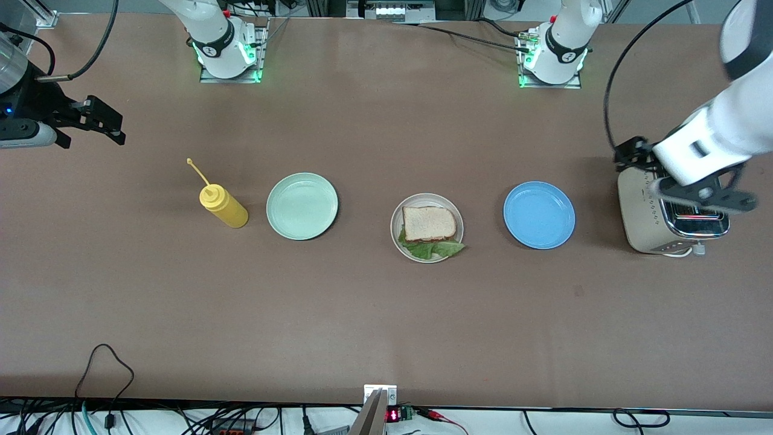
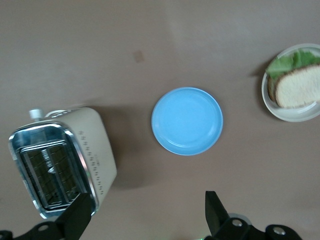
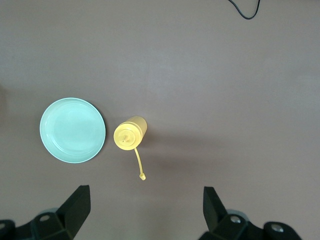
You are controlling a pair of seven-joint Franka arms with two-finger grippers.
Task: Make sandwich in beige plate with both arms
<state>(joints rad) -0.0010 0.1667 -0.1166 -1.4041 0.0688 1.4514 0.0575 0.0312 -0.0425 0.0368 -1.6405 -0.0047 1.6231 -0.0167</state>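
The sandwich [image 1: 429, 225] already sits in the beige plate [image 1: 400, 212], between the green plate [image 1: 301, 206] and the blue plate [image 1: 538, 215]. Bread is on top and lettuce [image 1: 436, 248] pokes out the side nearer the camera. It looks like the job is done — nothing seems left to stack, so I think the next move is just for both arms to stay clear.

The left gripper [image 1: 700, 194] hangs over the toaster [image 1: 646, 235], fingers spread wide, holding nothing. The right gripper [image 1: 99, 121] is up high at its own end of the table, past the yellow sauce bottle [image 1: 223, 205] — also wide apart and empty.
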